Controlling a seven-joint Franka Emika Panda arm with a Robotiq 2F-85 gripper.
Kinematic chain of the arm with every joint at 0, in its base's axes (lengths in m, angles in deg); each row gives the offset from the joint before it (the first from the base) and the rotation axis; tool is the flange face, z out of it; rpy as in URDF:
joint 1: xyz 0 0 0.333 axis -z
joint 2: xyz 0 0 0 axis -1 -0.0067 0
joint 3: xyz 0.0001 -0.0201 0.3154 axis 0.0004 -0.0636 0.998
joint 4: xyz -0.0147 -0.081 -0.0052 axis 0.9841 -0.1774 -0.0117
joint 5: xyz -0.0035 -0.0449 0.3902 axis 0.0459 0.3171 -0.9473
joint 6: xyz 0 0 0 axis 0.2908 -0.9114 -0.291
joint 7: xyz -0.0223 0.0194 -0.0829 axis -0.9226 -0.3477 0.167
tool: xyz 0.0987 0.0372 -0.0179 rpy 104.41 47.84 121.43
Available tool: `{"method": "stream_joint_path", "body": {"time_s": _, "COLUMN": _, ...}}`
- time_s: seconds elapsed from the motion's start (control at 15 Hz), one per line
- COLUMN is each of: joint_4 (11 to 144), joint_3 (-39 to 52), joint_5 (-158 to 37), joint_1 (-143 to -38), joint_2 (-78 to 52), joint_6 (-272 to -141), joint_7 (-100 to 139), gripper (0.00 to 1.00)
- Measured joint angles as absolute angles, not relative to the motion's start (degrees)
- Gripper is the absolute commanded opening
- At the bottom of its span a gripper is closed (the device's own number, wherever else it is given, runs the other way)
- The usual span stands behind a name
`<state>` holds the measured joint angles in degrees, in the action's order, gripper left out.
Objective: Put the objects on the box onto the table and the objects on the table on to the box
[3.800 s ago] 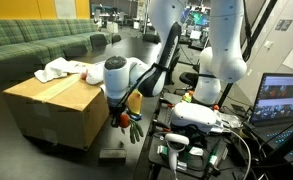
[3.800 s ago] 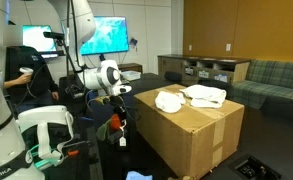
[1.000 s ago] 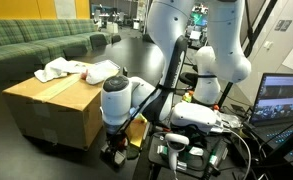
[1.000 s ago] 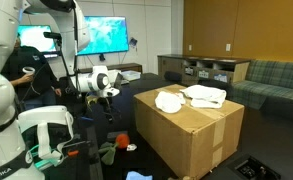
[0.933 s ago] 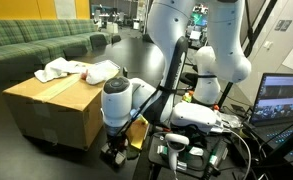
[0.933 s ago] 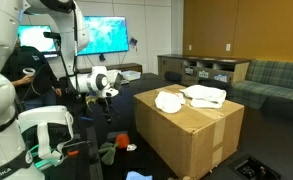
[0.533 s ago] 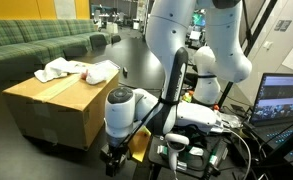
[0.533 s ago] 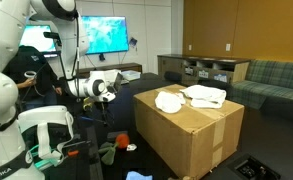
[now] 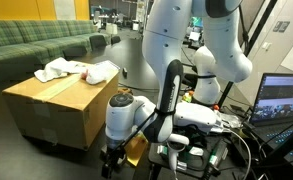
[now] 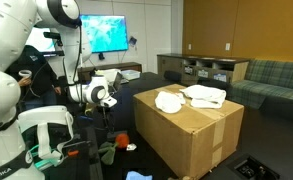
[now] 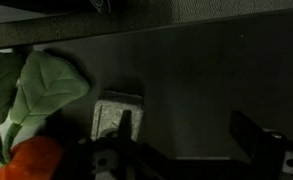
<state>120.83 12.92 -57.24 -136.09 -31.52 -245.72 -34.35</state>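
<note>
**Gripper spread wide and empty, low over the desk beside the box**

On my wrist view the gripper (image 11: pixel 186 135) is spread as wide as I see it go. One dark finger (image 11: pixel 124 122) stands near the middle of the picture and the other sits well off to the side, with only bare black desk (image 11: pixel 211 70) between them. Nothing is pinched. I can't see either finger touching anything, though the tips are dim and partly cut off at the bottom edge. A small pale grey square (image 11: pixel 114 108) lies on the desk just behind the nearer finger; I cannot tell what it is.

Off to that same side lies a toy carrot, green leaves with the orange body at their lower edge, on the desk and clear of the fingers.

In an exterior view the arm (image 9: pixel 121 112) folds steeply down from its tall white base. The rounded white wrist housing hangs beside the near corner of the box (image 9: pixel 51 105), and the gripper points straight down close to the desk.

The white cloth wads (image 9: pixel 71 70) lie on top of the box, well apart from the gripper. In an exterior view (image 10: pixel 191 97) they show as two heaps side by side.
</note>
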Motion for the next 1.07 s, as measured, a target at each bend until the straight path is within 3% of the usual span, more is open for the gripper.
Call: {"method": "stream_joint_path", "body": {"time_s": 1.07, "joint_4": 123.39, "joint_3": 6.9, "joint_5": -63.71, "joint_1": -139.84, "joint_2": -33.51, "joint_6": -247.78, "joint_7": -28.31, "gripper": 1.0}}
